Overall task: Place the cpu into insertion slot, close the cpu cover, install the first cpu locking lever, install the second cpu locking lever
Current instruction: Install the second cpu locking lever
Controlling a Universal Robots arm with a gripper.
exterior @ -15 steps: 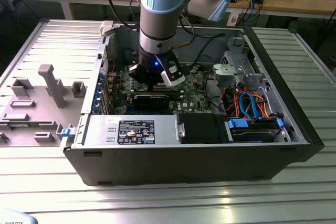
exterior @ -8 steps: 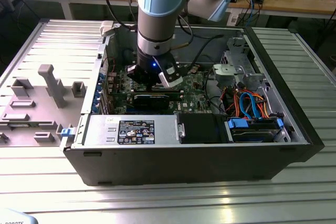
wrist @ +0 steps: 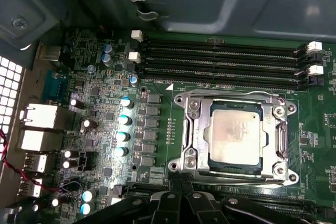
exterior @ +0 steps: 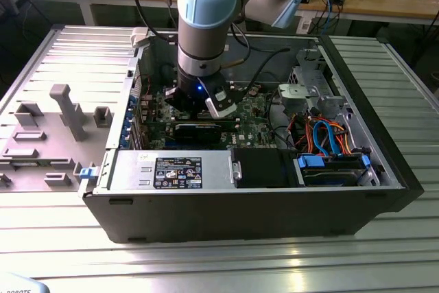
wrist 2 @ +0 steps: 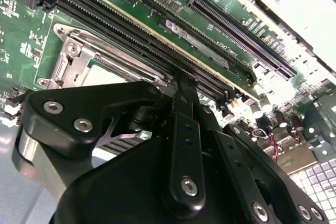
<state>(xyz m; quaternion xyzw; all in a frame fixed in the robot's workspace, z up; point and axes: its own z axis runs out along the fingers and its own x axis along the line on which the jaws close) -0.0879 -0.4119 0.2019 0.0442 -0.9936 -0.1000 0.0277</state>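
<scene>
At the exterior view's left, a grey fixture tray is lying beside the open computer case. Toward the middle, the gripper is reaching down over the green motherboard; it is closed, holding nothing. In the first wrist view, the cpu is sitting in the insertion slot, with the cpu cover lying closed around it, near the black memory slots.
</scene>
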